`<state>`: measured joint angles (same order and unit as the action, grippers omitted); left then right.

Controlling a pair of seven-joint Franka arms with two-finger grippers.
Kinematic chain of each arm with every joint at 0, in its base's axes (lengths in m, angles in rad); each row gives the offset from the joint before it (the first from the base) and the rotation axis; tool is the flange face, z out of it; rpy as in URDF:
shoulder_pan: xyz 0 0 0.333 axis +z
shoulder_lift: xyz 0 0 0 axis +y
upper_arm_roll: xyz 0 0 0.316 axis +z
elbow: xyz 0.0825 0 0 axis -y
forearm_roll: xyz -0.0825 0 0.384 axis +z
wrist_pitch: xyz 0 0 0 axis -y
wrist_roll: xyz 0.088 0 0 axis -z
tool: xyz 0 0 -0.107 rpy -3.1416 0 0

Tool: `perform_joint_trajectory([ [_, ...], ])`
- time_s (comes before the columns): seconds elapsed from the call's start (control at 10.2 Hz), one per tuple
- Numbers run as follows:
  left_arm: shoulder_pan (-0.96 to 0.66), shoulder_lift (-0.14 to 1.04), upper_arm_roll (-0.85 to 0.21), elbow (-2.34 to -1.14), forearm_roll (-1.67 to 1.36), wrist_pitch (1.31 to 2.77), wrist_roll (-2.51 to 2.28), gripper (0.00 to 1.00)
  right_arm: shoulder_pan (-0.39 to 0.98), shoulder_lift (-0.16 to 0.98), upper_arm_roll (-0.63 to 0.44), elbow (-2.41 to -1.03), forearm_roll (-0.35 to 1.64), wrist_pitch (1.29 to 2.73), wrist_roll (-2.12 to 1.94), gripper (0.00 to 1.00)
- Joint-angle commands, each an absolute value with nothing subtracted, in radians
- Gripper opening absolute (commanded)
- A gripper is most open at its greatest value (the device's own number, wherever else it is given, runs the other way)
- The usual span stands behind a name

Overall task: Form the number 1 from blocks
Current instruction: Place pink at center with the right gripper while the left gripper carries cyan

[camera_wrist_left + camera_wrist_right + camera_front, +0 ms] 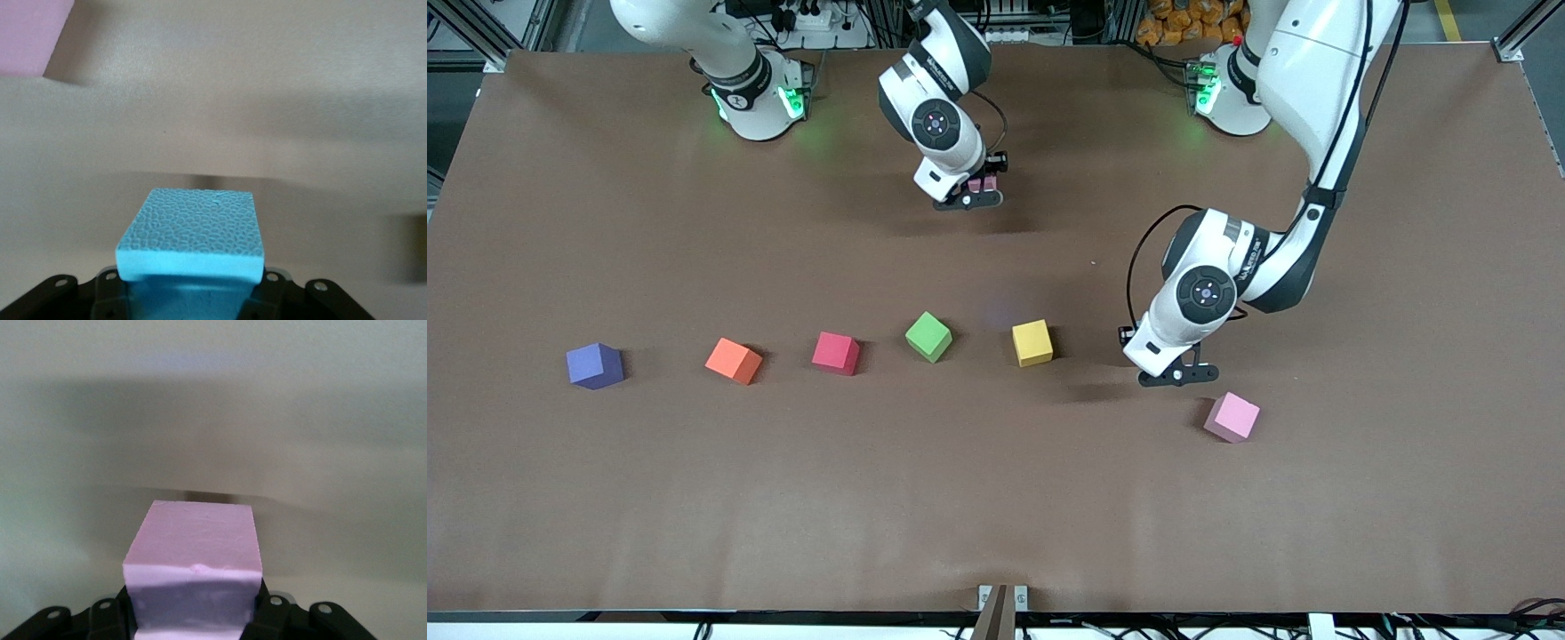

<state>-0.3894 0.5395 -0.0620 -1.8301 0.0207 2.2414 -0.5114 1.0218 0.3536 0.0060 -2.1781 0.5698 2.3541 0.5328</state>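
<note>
Light blue foam fills the left wrist view: the light blue block [193, 227] sits gripped between the left jaws, its pebbled top face level and its edges square to them. It is low over the surface, toward the left arm's end, just beside the yellow block [1032, 342]. The front view hides it under the wrist. As a cube it has no long axis, so only the turn of its faces matters. The right jaws likewise hold a pink block [193, 547], square in the grip, low over the bare surface close to the robots' bases. Both held blocks are clear of the surface. A second pink block [1232, 416] lies free, nearer the front camera than the left jaws. The red block [836, 352], green block [928, 336] and yellow block lie in a loose row with gaps between them, the green one turned cornerwise. The orange cube [734, 360] and purple cube [594, 365] continue that row toward the right arm's end. This looks like the pick-up step, with no numeral begun. Next, the right arm would let go of its block about where it is, and the left arm would need to carry its block to a chosen spot and set it down flush, face to face.
</note>
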Motion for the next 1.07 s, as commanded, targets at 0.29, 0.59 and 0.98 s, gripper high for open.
perform_joint_trajectory([
  [0.29,-0.394,0.517,-0.126,-1.841,0.043,2.246,-0.509,0.00,1.013,0.353,-0.005,-2.140,0.557,2.372,0.539,1.00],
  [0.59,-0.394,0.505,-0.176,-1.848,0.041,2.237,-0.543,0.00,0.861,0.241,-0.003,-2.131,0.413,2.161,0.538,1.00],
  [0.98,-0.402,0.508,-0.303,-1.873,0.043,2.235,-0.716,0.00,0.695,0.244,-0.095,-2.059,0.350,2.145,0.538,1.00],
])
